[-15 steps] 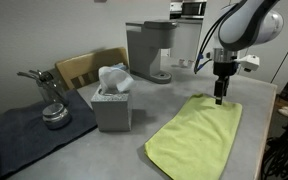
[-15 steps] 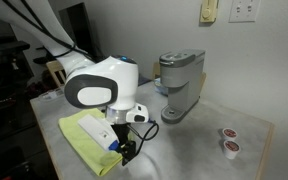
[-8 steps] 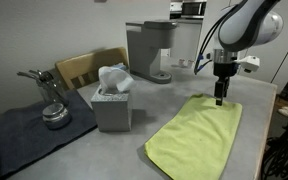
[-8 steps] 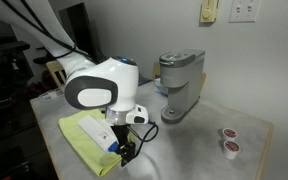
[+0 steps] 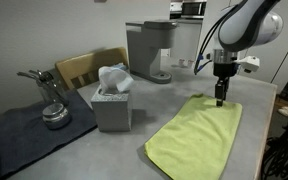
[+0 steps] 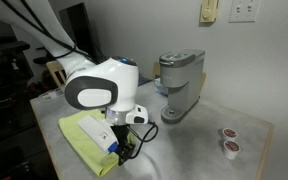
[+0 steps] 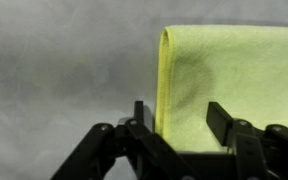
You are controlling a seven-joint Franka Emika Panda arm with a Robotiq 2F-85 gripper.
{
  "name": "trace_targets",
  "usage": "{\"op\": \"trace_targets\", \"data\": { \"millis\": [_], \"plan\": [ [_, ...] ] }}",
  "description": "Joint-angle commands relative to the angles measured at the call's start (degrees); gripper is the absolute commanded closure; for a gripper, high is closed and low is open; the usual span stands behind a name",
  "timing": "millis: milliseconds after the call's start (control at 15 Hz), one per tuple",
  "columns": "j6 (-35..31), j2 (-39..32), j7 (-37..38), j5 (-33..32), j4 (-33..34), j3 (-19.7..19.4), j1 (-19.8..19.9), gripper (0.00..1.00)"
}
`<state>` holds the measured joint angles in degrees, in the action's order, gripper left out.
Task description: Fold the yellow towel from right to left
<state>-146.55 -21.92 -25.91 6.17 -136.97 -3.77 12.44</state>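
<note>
The yellow towel [image 5: 197,136] lies flat on the grey table, and shows in both exterior views [image 6: 86,139]. My gripper [image 5: 220,100] hangs straight down over the towel's far edge, fingertips close to the cloth. In the wrist view the gripper [image 7: 181,115] is open, its two black fingers straddling the towel's folded edge [image 7: 164,80], one finger off the cloth and one over it. Nothing is held between the fingers. In an exterior view the gripper [image 6: 125,152] is partly hidden behind a white device below the arm's wrist.
A grey tissue box [image 5: 112,103] stands beside the towel. A coffee machine [image 5: 149,50] stands at the back, with a wooden chair back [image 5: 84,68] and a metal object [image 5: 52,110] on a dark mat. Two coffee pods [image 6: 227,141] lie near the table edge.
</note>
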Motion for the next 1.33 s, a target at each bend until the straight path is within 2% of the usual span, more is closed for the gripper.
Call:
{"op": "trace_targets", "data": {
  "millis": [0, 333, 867, 1267],
  "plan": [
    [-0.2, -0.7, -0.4, 0.6, 0.1, 1.4, 1.7, 0.64],
    [0.1, -0.8, -0.7, 0.8, 0.3, 1.7, 2.0, 0.99],
    [0.7, 0.7, -1.3, 1.9, 0.2, 2.5, 2.3, 0.99],
    [1.4, 6.1, -4.2, 6.2, -1.1, 5.0, 2.5, 0.99]
  ]
}}
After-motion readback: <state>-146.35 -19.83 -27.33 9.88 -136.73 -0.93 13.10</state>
